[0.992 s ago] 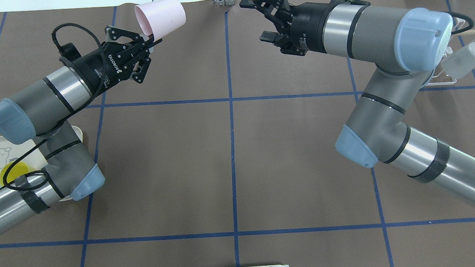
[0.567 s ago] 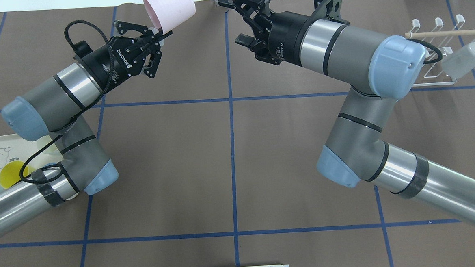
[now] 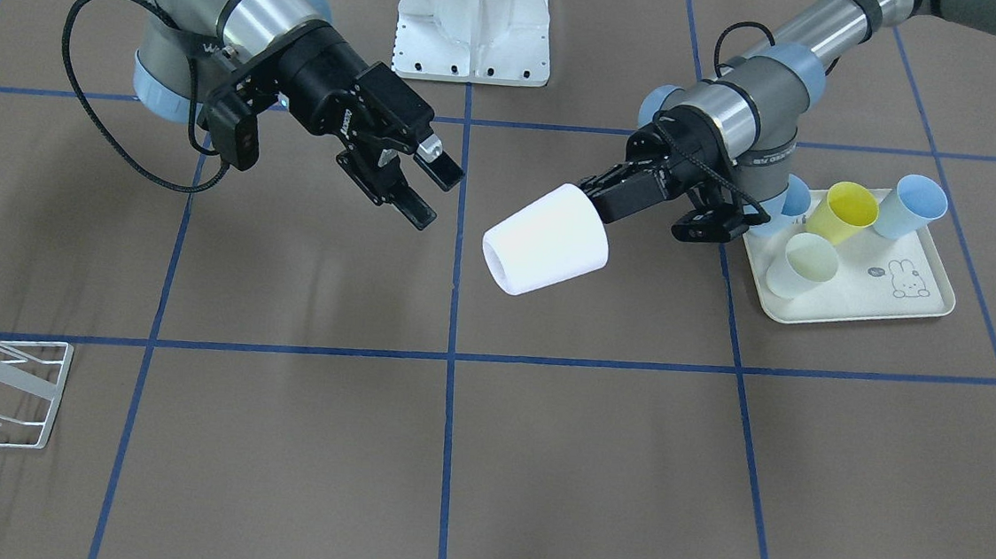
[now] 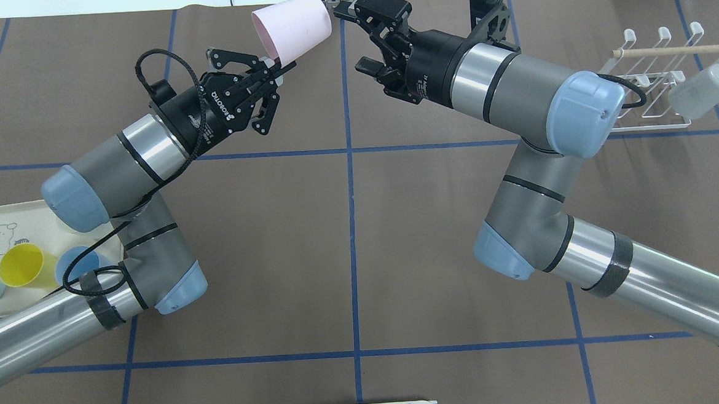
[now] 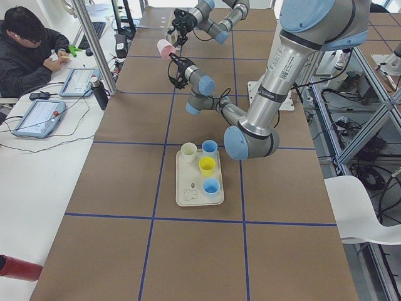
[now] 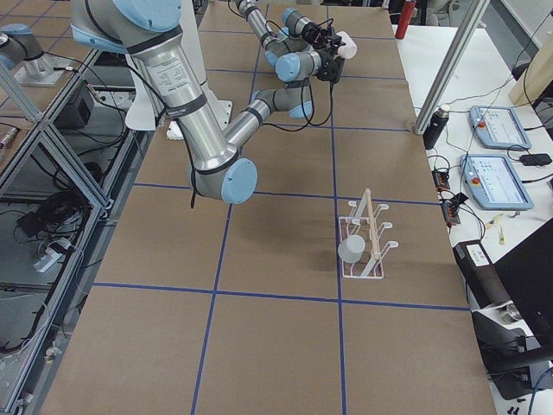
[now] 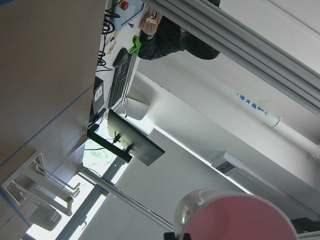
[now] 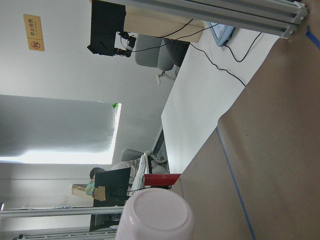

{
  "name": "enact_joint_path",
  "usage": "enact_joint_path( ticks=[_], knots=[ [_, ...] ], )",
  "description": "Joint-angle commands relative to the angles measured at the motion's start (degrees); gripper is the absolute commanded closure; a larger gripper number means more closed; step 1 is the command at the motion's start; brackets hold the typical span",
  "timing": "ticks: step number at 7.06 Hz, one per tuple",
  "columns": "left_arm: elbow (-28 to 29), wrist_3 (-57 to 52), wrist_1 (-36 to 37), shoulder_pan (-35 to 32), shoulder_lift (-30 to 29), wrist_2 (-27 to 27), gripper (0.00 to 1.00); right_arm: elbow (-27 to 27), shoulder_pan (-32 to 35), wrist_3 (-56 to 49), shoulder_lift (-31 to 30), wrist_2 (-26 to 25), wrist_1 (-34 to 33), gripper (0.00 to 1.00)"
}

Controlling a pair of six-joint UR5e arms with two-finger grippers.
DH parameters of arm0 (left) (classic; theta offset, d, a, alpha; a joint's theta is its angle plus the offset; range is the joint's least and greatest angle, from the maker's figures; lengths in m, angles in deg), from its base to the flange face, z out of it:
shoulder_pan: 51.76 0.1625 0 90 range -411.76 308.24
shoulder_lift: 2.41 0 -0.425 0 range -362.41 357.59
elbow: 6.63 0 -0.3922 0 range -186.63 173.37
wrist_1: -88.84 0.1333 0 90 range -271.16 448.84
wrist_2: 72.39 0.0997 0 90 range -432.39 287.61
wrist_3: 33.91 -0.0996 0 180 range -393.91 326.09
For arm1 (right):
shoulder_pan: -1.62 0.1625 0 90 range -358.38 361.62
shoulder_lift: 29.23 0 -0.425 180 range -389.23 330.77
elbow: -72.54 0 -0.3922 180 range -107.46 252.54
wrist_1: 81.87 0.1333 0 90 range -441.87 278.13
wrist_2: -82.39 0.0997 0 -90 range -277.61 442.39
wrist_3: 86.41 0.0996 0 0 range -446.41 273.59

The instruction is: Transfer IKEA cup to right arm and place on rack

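The IKEA cup (image 4: pixel 292 27) is pale pink and lies on its side in the air over the far middle of the table. My left gripper (image 4: pixel 275 68) is shut on its rim, and the closed base points at the right arm (image 4: pixel 513 89). The right gripper (image 4: pixel 358 39) stands open just beside the cup's base, apart from it. From the front the cup (image 3: pixel 546 239) looks white, with the left gripper (image 3: pixel 597 200) at its wide end and the right gripper (image 3: pixel 427 189) open a short way off. The cup's base (image 8: pixel 157 215) fills the right wrist view's bottom. The white wire rack (image 4: pixel 649 88) stands at the far right.
A frosted cup (image 4: pixel 701 91) hangs on the rack's right end. A cream tray (image 3: pixel 851 307) with yellow, blue and pale cups sits near the left arm's base. A person (image 5: pixel 28 50) sits at a side desk with tablets.
The left arm has carried the cup to the right, toward the table's centre line. The right arm swung left early on, so the open right gripper now sits close to the cup's base.
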Motion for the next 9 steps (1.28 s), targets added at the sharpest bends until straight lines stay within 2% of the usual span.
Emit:
enact_joint_path(
  ticks=[1,3,6,9],
  knots=[
    [0.9,-0.2,0.0,2.0,-1.1,1.4,1.0,0.2,-0.1,0.0,-0.1,0.0,0.3,0.0],
    [0.9,-0.1,0.4,2.5,-2.1,1.5,1.0,0.2,-0.4,0.0,-0.1,0.0,0.3,0.0],
    [0.9,-0.2,0.7,5.2,-3.5,5.4,1.0,0.2,-0.5,0.0,-0.1,0.0,0.3,0.0],
    [0.9,-0.2,0.7,6.1,-3.6,5.7,1.0,0.2,-0.5,0.0,-0.1,0.0,0.3,0.01]
  ],
)
